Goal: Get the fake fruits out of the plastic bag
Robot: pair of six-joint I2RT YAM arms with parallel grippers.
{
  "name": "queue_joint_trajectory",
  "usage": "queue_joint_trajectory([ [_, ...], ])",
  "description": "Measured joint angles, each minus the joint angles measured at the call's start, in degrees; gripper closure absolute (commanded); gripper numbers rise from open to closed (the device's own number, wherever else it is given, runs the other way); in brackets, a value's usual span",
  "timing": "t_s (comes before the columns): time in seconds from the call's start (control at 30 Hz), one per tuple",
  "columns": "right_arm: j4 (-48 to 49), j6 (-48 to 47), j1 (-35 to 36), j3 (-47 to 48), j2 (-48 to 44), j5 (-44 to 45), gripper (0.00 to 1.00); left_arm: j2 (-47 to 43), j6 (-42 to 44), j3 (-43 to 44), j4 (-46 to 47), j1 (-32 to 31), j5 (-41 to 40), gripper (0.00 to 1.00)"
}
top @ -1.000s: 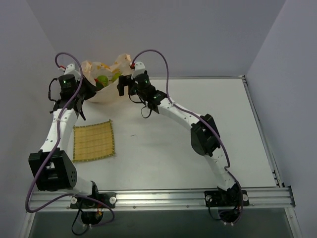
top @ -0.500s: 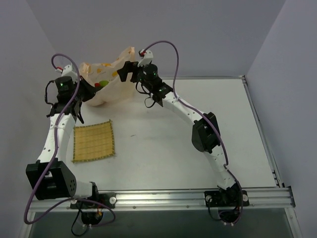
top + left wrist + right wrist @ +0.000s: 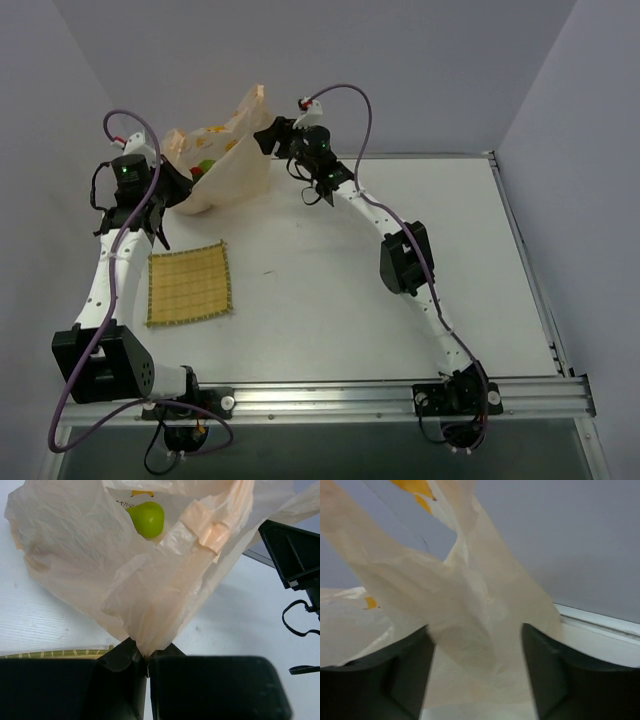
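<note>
Pinching the plastic bag [image 3: 150,590], left tool [image 3: 147,656] clenched, right tool [image 3: 475,631] released astride its film, green fake fruit [image 3: 146,519] inside.

The left arm [image 3: 108,275] and right arm [image 3: 365,212] are showing white tubes with black joints. Purple cables [image 3: 345,86] are looping along them, and small green lights [image 3: 126,171] are glowing.

The plastic bag [image 3: 228,160] sits at the far left of the table [image 3: 330,300], near the back wall, between the left gripper [image 3: 147,657] and the right gripper [image 3: 477,650]. One of the fake fruits [image 3: 146,519] lies inside it, perhaps with others hidden behind. A mat [image 3: 188,284] lies before the bag.
</note>
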Motion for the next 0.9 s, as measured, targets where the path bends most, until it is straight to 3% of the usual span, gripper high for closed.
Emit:
queue_joint_trajectory([
  [0.03,0.7,0.5,0.0,1.2,0.7,-0.8,0.6,0.0,0.0,0.0,0.0,0.0,-0.1,0.98],
  [0.07,1.8,1.1,0.2,1.7,1.2,-1.7,0.86,0.0,0.0,0.0,-0.1,0.0,-0.2,0.98],
  [0.13,4.2,2.3,0.7,0.8,1.2,-3.2,1.0,0.0,0.0,0.0,-0.3,0.0,-0.7,0.98],
  [0.27,9.7,2.6,2.4,-10.7,-3.9,-4.4,1.0,0.7,0.0,0.7,-1.0,0.1,-1.9,0.98],
  [0.43,8.8,-0.9,6.1,-26.8,-15.3,-2.1,1.0,5.9,-0.2,8.7,-1.8,0.6,-3.5,0.98],
  [0.7,7.9,-5.5,9.5,-34.3,-30.0,2.7,1.0,10.6,-1.0,16.5,-1.4,3.6,-5.2,0.98],
  [0.9,11.4,-5.1,6.3,-41.9,-28.1,4.5,1.0,12.3,-1.2,10.8,1.1,4.5,-6.5,0.98],
])
